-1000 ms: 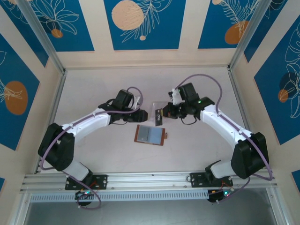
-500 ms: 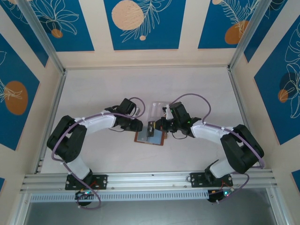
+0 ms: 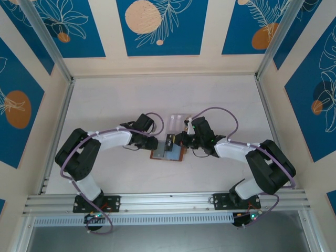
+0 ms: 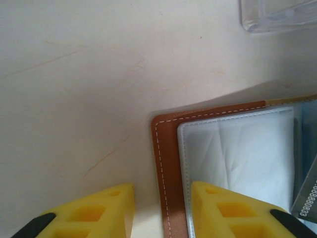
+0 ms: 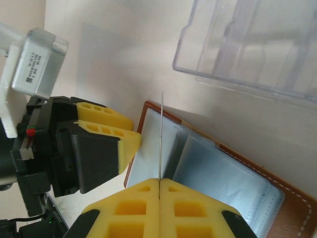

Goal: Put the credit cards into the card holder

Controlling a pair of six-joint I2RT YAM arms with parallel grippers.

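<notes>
The left gripper (image 4: 162, 192) stands partly open at the 9 o'clock edge of the card holder (image 3: 168, 153), one yellow finger (image 4: 99, 213) over the table (image 3: 105, 105) and the other over the grey-blue pocket (image 4: 237, 148); I cannot tell whether it touches. At the holder's 2 o'clock, my right gripper (image 5: 159, 182) is clamped tight on one credit card (image 5: 161, 139), held edge-on above the open pockets. The clear box (image 5: 257, 44) lies at the holder's 12 o'clock.

top view looks down from afar; close wrist views share the card holder (image 4: 166, 163).
</notes>
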